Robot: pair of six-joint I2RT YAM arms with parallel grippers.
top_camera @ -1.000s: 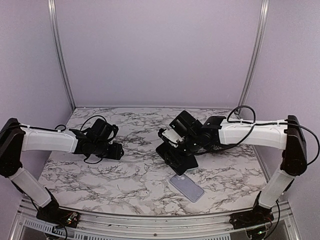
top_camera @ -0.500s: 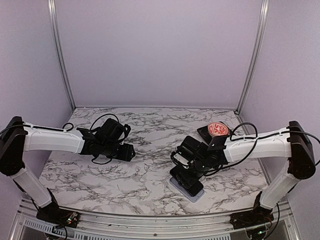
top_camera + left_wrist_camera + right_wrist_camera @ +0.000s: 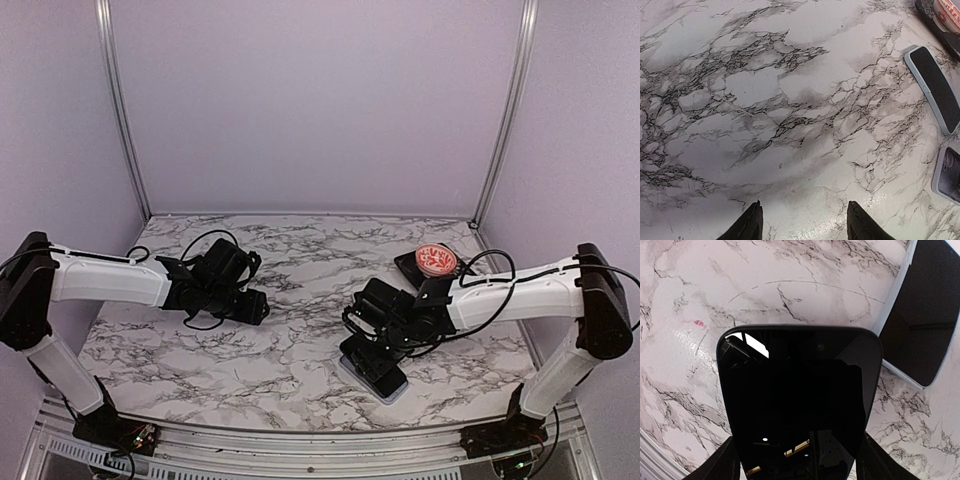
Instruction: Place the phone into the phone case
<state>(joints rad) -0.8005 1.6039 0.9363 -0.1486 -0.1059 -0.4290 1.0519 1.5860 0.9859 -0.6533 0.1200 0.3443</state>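
Within the last second the right tool [image 3: 800, 456] has swung the phone [image 3: 800, 400] from mid-worktop [image 3: 290, 350] down to 5 o'clock, where the phone case [image 3: 922, 325] lies. It now holds the phone low there, fingers clamped on its 2 long edges. From above the phone overlaps the case, and the wrist view shows another black-topped slab off at the phone's 2 o'clock (not seated, I judge, and alignment remains). The left tool [image 3: 803, 212], jaws apart and empty, has edged from 9 o'clock toward centre.

Open tabletop [image 3: 300, 330] left of phone case [image 3: 920, 315]
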